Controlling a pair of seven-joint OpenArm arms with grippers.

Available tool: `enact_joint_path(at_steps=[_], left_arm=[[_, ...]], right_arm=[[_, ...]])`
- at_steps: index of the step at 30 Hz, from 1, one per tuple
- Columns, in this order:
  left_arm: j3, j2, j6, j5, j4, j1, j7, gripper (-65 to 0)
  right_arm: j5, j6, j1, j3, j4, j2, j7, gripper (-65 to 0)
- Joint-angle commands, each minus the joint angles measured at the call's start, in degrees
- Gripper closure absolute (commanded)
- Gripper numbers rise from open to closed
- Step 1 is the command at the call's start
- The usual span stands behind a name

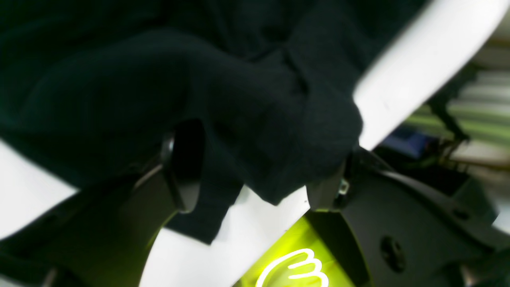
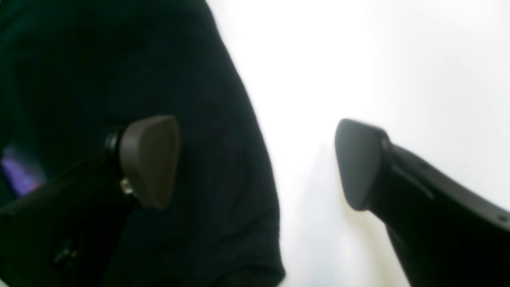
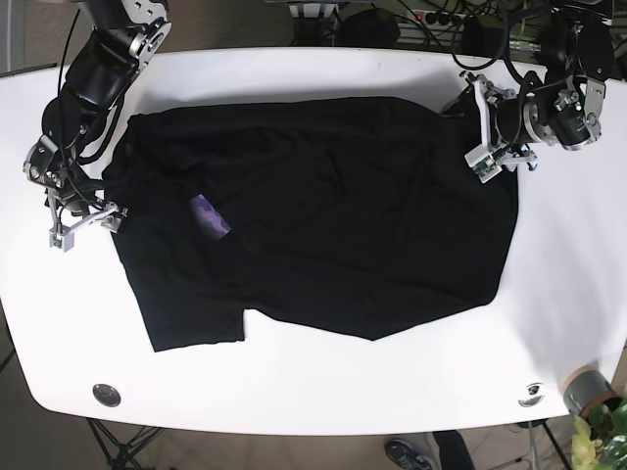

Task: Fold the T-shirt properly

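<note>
This looks like a robot lab. A big white desk [image 3: 323, 392] stands on thin metal legs [image 3: 118, 443]. Black cables [image 3: 480, 24] lie in a heap at its far edge, behind the left claw [image 3: 477, 125]. Two robot arms are fixed at the desk's far corners.

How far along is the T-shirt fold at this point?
Early stage. Done: no fold shows; the black cotton T-shirt lies spread, somewhat rumpled, on the white table. In hand: the left tool is part open around a bunch of fabric at the shirt's edge, while the right tool sits open astride the opposite edge. Left: every fold.
</note>
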Motion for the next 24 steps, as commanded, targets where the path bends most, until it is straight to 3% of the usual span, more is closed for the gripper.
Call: enact_joint_path(at_steps=[1,10,16,19,24], left_arm=[[-0.8,-0.9,-2.4,-0.5,0.7,-0.6,-0.8,-36.7],[-2.4,-0.6,-2.9,-0.9,0.8,-0.8,-0.8,-36.7],[-1.7,-0.6,-2.9,-0.9,0.8,-0.2,-0.8,-36.7],[1.0,-0.6,-2.9,-0.9,0.8,-0.2,-0.8,-36.7],[2.9,0.9,-2.9,-2.0,1.1,-0.1,-0.8,-36.7]], right_arm=[[1.4,0.37,1.2,-0.2,1.1,0.3,1.1,-57.5],[0.9,-0.07,1.1,-3.9,1.1,-4.1,1.1,-57.5],[0.9,-0.16,1.2,-3.9,1.1,-4.9,1.4,-56.9],[0.9,-0.16,1.2,-3.9,0.9,-4.9,1.4,-48.4],[0.9,-0.16,1.4,-3.9,0.8,-4.9,1.5,-18.7]])
